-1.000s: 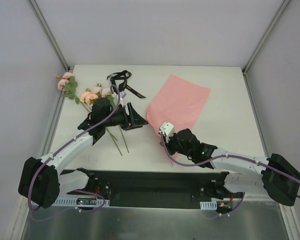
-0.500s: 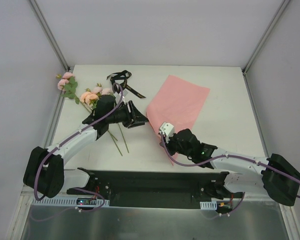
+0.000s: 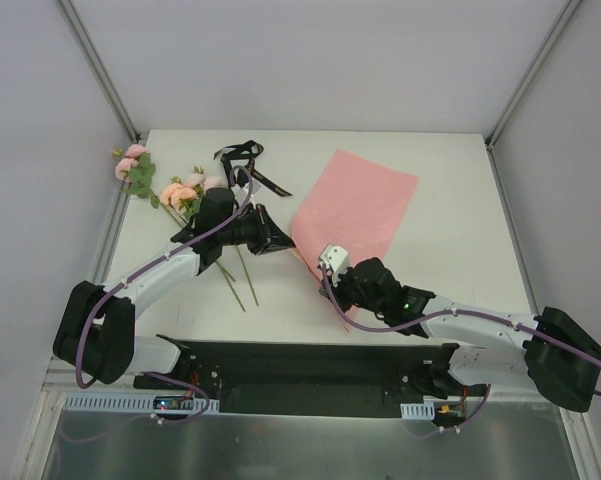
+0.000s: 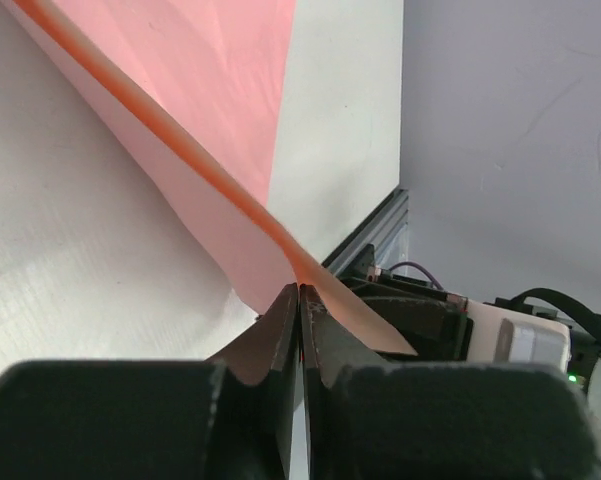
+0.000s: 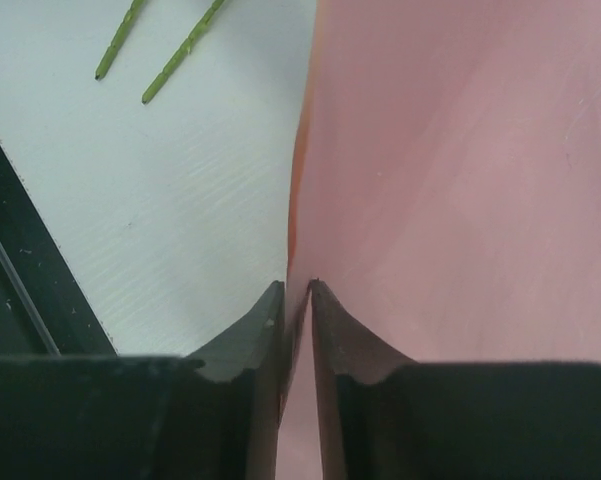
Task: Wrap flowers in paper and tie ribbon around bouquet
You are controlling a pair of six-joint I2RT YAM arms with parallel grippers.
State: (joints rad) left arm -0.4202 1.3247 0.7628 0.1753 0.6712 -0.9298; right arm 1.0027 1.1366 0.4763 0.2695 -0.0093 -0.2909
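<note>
Pink flowers (image 3: 180, 190) and the ribbon (image 3: 245, 165) lie on the counter (image 3: 450, 160) behind the left claw (image 4: 299, 297), which pinches the left edge of the paper (image 3: 365, 205). The right claw (image 5: 298, 290) pinches its near edge. Likely positioning the sheet; next, both should move together to avoid tearing.

Pink paper (image 3: 365, 200) right of pale flowers (image 3: 180, 190), crumpled black ribbon (image 3: 245, 160) between

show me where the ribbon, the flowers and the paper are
ribbon (image 3: 270, 183): top view, on its straight tail
flowers (image 3: 183, 192): top view, on a pink blossom
paper (image 3: 365, 200): top view, on the middle of the sheet
</note>
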